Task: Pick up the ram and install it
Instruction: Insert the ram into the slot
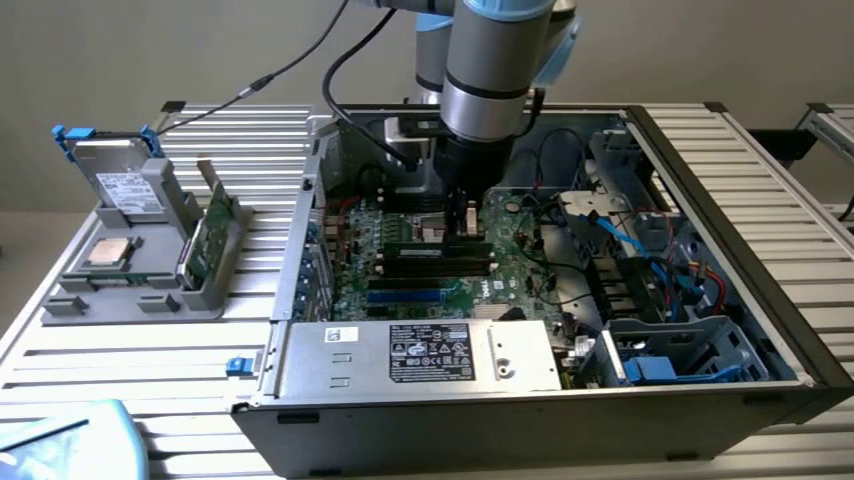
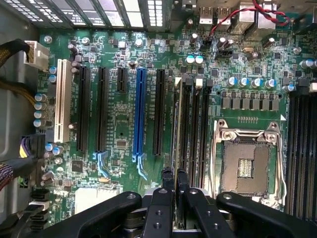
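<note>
My gripper [image 2: 175, 184] reaches down into the open computer case, over the motherboard [image 1: 514, 250] and the black memory slots [image 2: 195, 129] beside the CPU socket [image 2: 245, 158]. Its two black fingers [image 2: 167, 186] are drawn close together on a thin stick seen edge-on, the ram [image 2: 176, 129], which runs away from the fingertips along the slot nearest the expansion slots. In the exterior view the gripper [image 1: 466, 232] stands upright just above those slots. I cannot tell how deep the ram sits in the slot.
A grey power supply [image 1: 420, 355] fills the case's front. Cables and drive bays [image 1: 667, 260] crowd the exterior view's right. A blue expansion slot [image 2: 140, 114] and black ones lie beside the memory slots. A grey fixture [image 1: 127, 290] outside the case holds a hard drive [image 1: 127, 190] and green boards [image 1: 207, 240].
</note>
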`<state>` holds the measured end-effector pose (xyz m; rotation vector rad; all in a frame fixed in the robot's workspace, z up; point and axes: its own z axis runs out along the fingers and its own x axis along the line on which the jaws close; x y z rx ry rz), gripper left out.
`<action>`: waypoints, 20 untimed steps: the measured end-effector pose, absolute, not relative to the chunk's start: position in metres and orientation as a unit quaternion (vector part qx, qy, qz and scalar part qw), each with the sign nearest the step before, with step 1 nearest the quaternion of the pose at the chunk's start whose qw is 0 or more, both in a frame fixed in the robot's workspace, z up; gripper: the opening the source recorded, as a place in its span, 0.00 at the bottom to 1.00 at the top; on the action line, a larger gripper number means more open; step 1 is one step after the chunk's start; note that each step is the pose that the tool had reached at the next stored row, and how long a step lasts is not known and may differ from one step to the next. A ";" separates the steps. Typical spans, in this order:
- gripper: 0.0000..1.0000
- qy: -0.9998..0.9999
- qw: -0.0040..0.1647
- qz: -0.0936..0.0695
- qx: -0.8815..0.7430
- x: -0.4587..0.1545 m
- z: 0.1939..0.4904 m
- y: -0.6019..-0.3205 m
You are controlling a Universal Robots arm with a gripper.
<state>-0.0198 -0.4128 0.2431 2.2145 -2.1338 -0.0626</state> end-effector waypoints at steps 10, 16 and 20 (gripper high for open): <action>0.14 -0.692 0.030 -0.017 0.721 -0.020 0.235 -0.412; 0.14 -0.692 0.030 -0.015 0.721 -0.020 0.230 -0.411; 0.14 -0.691 0.030 -0.015 0.722 -0.020 0.229 -0.411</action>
